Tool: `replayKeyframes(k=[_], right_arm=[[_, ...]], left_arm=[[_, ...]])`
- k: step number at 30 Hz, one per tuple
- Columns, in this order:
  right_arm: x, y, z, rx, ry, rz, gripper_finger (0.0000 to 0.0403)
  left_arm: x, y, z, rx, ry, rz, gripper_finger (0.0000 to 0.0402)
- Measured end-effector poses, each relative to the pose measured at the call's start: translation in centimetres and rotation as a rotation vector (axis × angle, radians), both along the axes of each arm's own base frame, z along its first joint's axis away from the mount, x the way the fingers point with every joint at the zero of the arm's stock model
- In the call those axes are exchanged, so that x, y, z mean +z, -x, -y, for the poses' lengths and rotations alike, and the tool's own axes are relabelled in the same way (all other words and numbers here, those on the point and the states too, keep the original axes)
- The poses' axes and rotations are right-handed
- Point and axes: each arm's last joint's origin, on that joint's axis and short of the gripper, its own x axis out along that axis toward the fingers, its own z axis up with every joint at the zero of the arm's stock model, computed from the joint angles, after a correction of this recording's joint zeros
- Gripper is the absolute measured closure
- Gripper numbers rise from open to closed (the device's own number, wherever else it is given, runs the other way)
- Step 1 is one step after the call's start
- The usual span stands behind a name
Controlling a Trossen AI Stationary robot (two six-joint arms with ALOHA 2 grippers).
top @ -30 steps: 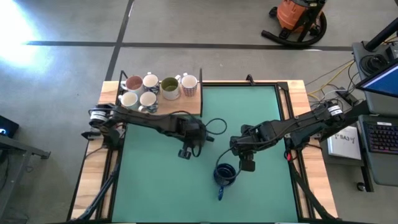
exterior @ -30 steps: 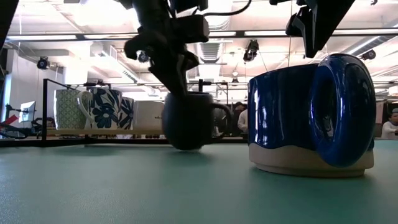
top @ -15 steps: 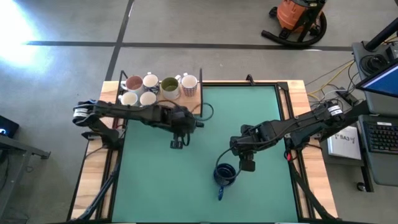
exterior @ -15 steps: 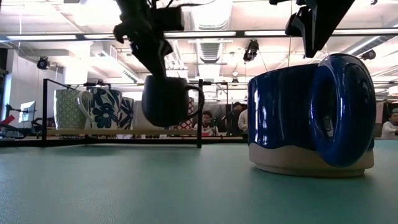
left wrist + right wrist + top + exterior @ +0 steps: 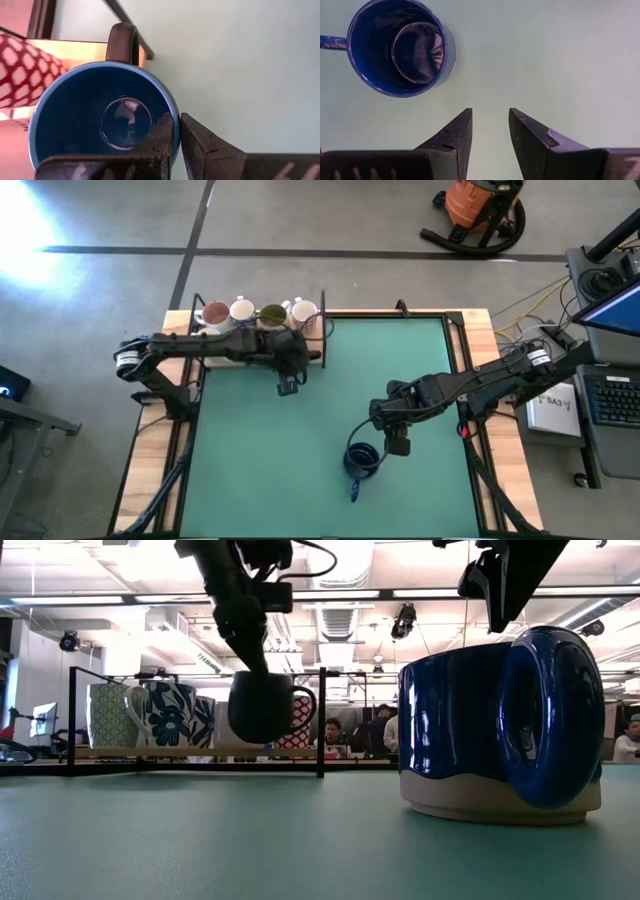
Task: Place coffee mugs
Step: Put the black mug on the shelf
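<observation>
Movement over the last second belongs to the left arm alone. Its left end effector, pinched shut on the rim of a dark blue mug, has swung from the middle of the green desk up toward eleven o'clock, and now hangs at the front edge of the wooden shelf in the desk's far-left corner. In the low view the mug has risen clear of the desk and hangs in the air, handle side-on, in front of the shelf's black frame post. The left wrist view shows one finger inside the rim and one outside, with a red-and-white patterned mug just beside the carried one.

On the shelf stand a pinkish-inside mug, a white mug, an olive-green mug and the patterned one; the arm hides whatever is in the front row.

A second dark blue mug sits upright on the desk at about five o'clock, unmoved. The right end effector hovers just beside it at its two o'clock, fingers parted and holding nothing, also unmoved.

Judging by this, the carried mug is nearly at its spot and only needs lowering onto free shelf space; the remaining mug on the desk looks like the last one to fetch.
</observation>
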Motion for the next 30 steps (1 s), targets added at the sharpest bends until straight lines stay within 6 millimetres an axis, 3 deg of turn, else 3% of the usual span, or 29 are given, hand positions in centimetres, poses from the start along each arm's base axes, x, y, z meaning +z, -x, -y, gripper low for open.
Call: replayKeyframes(k=[15, 30], right_arm=[[0.0, 0.0, 0.0, 0.008, 0.002, 0.0, 0.0284], [0.0, 0.0, 0.0, 0.012, 0.003, 0.0, 0.0284]], left_arm=[[0.4, -0.3, -3.2, 0.086, -0.01, 0.115, 0.0395], [0.9, -0.9, -3.8, 0.058, 0.023, 0.22, 0.0394]])
